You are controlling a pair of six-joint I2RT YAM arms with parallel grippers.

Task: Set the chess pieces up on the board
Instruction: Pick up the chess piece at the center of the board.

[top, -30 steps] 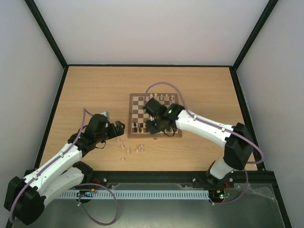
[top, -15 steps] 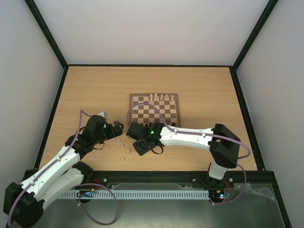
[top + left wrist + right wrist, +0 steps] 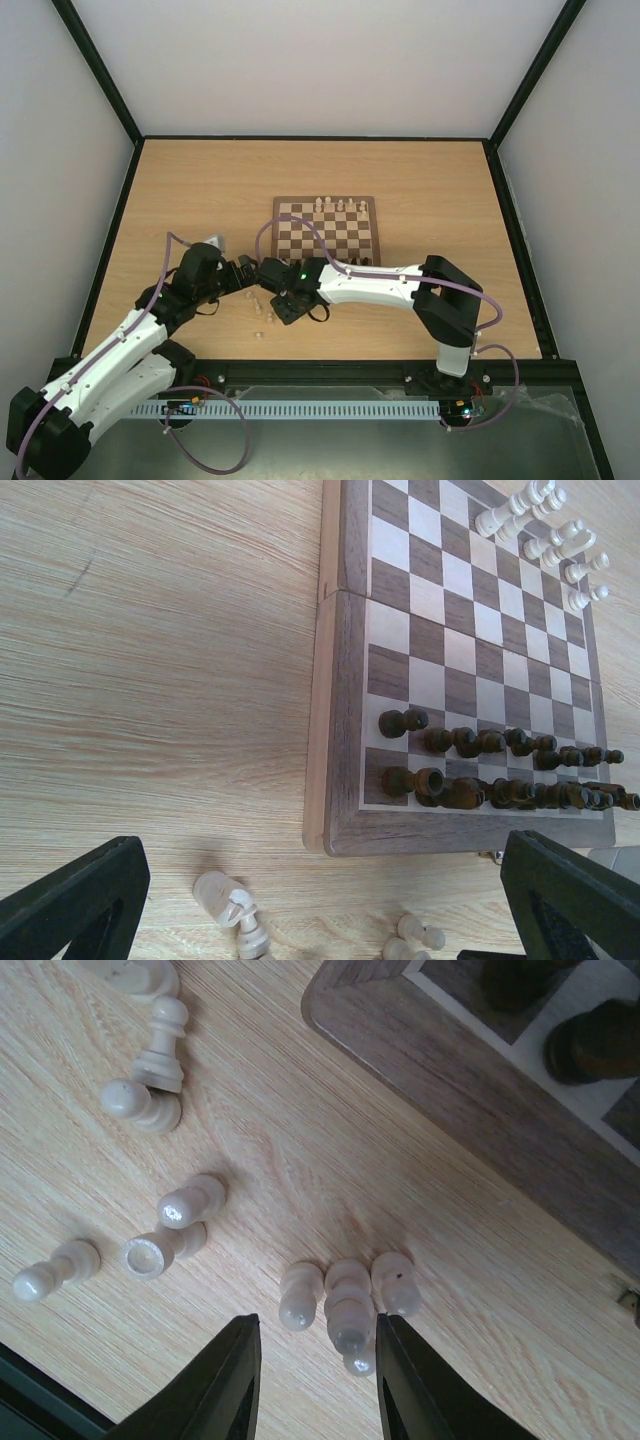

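Top external view gives the layout: the board (image 3: 335,232) lies on the table (image 3: 200,190) with a row of cream chess pieces (image 3: 336,205) standing along its far edge, and more cream ones scattered on the table off its near left corner. From above, the right arm (image 3: 380,285) stretches across the board's near edge and hides what stands there. The left wrist view fills that in, showing two rows of dark pieces (image 3: 480,770) upright along that edge, with the middle squares bare up to the cream row. It also shows the left tool (image 3: 322,850) off the board's near left corner, fingers spread wide and holding nothing, a few loose cream pieces lying on the table between them. The right wrist view is the only one close enough to sort the loose pieces. A tight bunch, touching one another, sits just off the board's corner, and others lie singly or in pairs farther from it, at least one toppled on its side. In the same view the right tool (image 3: 318,1360) hangs over that bunch with its fingers part-way apart. Several cream pieces show in the gap at the tips, and no finger clearly presses on them. A corner of the board with two dark pieces fills that view's upper right.
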